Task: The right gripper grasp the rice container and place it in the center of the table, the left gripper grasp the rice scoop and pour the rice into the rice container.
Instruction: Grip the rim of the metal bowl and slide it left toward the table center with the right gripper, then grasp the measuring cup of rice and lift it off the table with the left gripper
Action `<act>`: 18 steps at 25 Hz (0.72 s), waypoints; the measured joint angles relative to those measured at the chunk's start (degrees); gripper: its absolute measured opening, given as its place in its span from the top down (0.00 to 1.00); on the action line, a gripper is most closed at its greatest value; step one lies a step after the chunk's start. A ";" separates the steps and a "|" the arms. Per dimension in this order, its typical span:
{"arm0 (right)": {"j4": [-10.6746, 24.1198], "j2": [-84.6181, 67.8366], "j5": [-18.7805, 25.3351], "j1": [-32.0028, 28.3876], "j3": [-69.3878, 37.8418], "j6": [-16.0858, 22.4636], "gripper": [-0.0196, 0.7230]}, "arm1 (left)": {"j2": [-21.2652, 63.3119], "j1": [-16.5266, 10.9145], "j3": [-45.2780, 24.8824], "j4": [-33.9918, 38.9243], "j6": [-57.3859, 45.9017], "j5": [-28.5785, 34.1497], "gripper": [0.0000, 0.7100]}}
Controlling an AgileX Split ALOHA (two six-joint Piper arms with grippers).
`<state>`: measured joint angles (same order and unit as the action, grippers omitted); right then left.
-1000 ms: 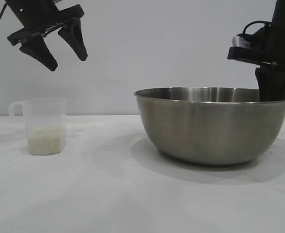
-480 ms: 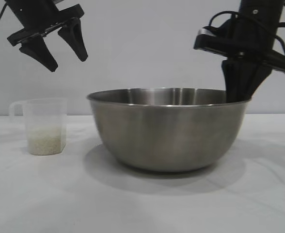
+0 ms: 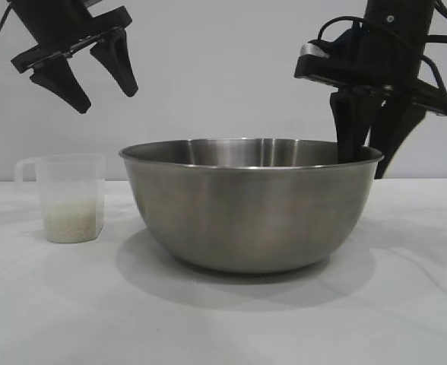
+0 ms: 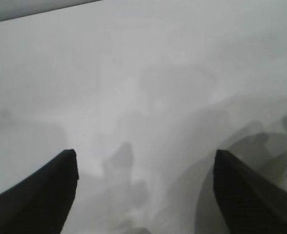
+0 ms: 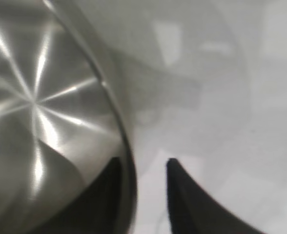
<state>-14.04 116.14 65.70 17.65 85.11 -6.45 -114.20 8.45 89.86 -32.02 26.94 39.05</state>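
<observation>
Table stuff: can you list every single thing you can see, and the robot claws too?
steel mixing bowl: one, silver-grey, middle of the table
measuring cup: one, clear plastic with a loop handle, left of the bowl and apart from it
rice: one shallow off-white layer, in the bottom of the cup
table: one, white, under everything
left gripper: one, black, open, in the air above the cup
right gripper: one, black, open, fingers straddling the bowl's right rim
</observation>
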 joint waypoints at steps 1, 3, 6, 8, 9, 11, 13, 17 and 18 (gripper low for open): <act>0.78 -0.22 0.37 0.00 0.00 0.00 0.41 | 0.00 0.00 0.00 0.00 0.00 0.04 0.27; 1.86 -1.51 0.93 0.00 0.00 0.00 0.34 | 0.00 0.00 0.00 0.00 0.00 0.04 0.27; 3.14 -4.12 2.76 0.00 0.00 0.00 0.36 | 0.00 0.00 0.00 0.00 0.00 0.13 0.27; 3.83 -5.84 3.65 0.00 0.00 0.00 0.33 | 0.00 0.00 0.00 0.00 0.00 0.13 0.27; 4.36 -6.79 3.78 0.00 0.00 0.00 0.33 | 0.00 0.00 0.00 0.00 0.00 0.13 0.27; 4.75 -8.69 4.02 -0.27 0.00 0.00 0.33 | 0.00 0.00 0.00 0.00 0.00 0.13 0.27; 4.84 -10.31 4.05 -1.26 0.00 0.00 0.33 | 0.00 0.00 0.00 0.00 0.00 0.13 0.27; 5.37 -13.09 4.53 -5.01 0.00 0.03 0.33 | 0.00 0.00 0.00 0.00 0.00 0.25 0.27; 5.62 -13.85 4.53 -6.04 0.00 0.03 0.33 | 0.00 0.00 0.00 0.00 0.00 0.36 0.27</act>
<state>-8.43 102.28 70.23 11.60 85.11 -6.42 -114.20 8.45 89.86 -32.02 26.94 39.42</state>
